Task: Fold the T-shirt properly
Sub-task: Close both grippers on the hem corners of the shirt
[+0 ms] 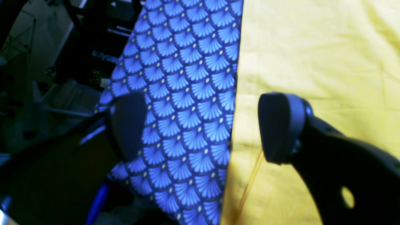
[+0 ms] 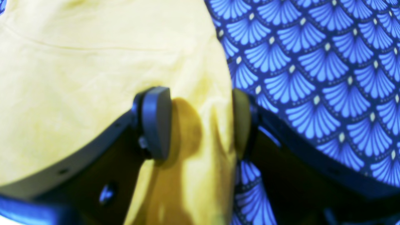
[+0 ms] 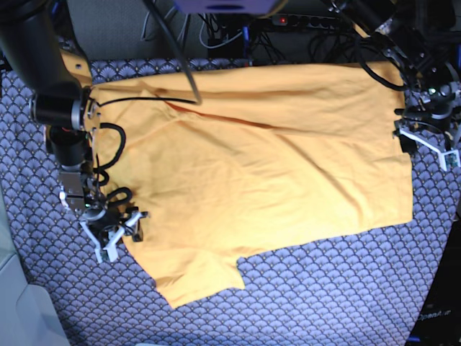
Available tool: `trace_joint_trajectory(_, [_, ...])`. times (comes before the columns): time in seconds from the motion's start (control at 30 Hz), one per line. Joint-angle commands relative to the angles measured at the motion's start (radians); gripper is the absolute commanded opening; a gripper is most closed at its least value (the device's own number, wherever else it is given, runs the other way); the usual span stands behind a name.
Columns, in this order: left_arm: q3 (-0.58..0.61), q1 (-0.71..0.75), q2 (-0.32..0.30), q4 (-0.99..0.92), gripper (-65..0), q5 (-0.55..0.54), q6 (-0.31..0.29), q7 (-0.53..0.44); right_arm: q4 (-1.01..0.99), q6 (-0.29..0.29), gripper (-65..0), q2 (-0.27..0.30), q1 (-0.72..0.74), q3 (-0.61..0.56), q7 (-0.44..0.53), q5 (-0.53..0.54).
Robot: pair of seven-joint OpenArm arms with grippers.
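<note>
The yellow-orange T-shirt (image 3: 266,173) lies spread flat on the table, a sleeve pointing toward the front. My left gripper (image 3: 426,146) hovers at the shirt's right edge. In the left wrist view it is open (image 1: 203,128): one finger (image 1: 281,128) is over the T-shirt (image 1: 312,62), the other over the table cover, and the shirt's edge runs between them. My right gripper (image 3: 119,234) sits at the shirt's left edge. In the right wrist view it stands open (image 2: 200,122), straddling a raised strip of the T-shirt (image 2: 78,62) edge.
The blue scallop-patterned table cover (image 3: 324,288) surrounds the shirt on all sides. A black cable (image 3: 144,101) from the right arm crosses the shirt's back left corner. Cables and a power strip (image 3: 317,20) lie behind the table. The table's side edge (image 1: 106,93) drops off near my left gripper.
</note>
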Motion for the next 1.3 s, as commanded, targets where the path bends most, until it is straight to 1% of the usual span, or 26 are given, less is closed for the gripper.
trace_joint_trajectory(0.0, [0.0,-0.011,-0.01,0.02,-10.8,-0.006,0.007,-0.022,0.012,-0.002,-33.6,0.004,0.024,0.003,-0.005,0.005])
trace_joint_trajectory(0.23, [0.0,-0.011,-0.01,0.016,-10.8,-0.006,0.007,-0.022,0.012,-0.002,-33.7,0.004,0.024,-0.002,-0.005,0.003])
trace_joint_trajectory(0.3, [0.0,-0.011,-0.01,0.016,-10.8,-0.008,0.007,-0.022,0.012,-0.002,-35.3,0.004,0.021,-0.002,-0.005,0.003])
trace_joint_trajectory(0.37, [0.003,-0.012,-0.01,0.016,-10.8,-0.008,0.007,-0.022,0.015,-0.001,-42.0,0.002,0.009,-0.002,-0.003,0.003])
trace_joint_trajectory(0.5, [0.004,-0.02,-0.008,0.011,-10.8,-0.008,0.007,-0.022,0.015,-0.001,-63.3,0.004,0.007,-0.002,-0.003,0.003])
trace_joint_trajectory(0.53, [0.006,-0.022,-0.008,0.01,-10.8,-0.008,0.007,-0.022,0.015,-0.001,-65.0,0.004,0.007,-0.002,-0.003,0.003])
trace_joint_trajectory(0.63, [0.006,-0.026,-0.008,0.01,-10.8,-0.008,0.007,-0.022,0.017,-0.001,-65.0,0.006,0.007,-0.002,0.005,0.003])
trace_joint_trajectory(0.7, [0.004,-0.035,-0.008,0.008,-10.8,-0.008,0.007,-0.022,0.026,-0.001,-65.0,0.018,0.01,0.0,0.006,0.003])
trace_joint_trajectory(0.87, [0.001,-0.069,-0.013,0.005,-10.7,-0.009,0.012,-0.028,0.149,-0.001,-65.0,0.025,-0.017,0.003,-0.008,0.005])
trace_joint_trajectory(1.03, [0.001,-0.15,-0.031,-0.093,-10.7,0.0,0.018,-0.028,0.222,-0.001,-65.0,0.022,-0.04,0.003,-0.057,0.005])
trace_joint_trajectory(1.13, [0.003,-0.206,-0.036,-0.141,-10.7,0.0,0.018,-0.03,0.233,-0.001,-65.0,0.021,-0.053,0.003,-0.063,0.005])
trace_joint_trajectory(1.27, [0.003,-0.288,-0.077,-0.233,-10.8,0.0,0.021,-0.033,0.233,-0.001,-65.0,0.019,-0.054,0.003,-0.063,0.005])
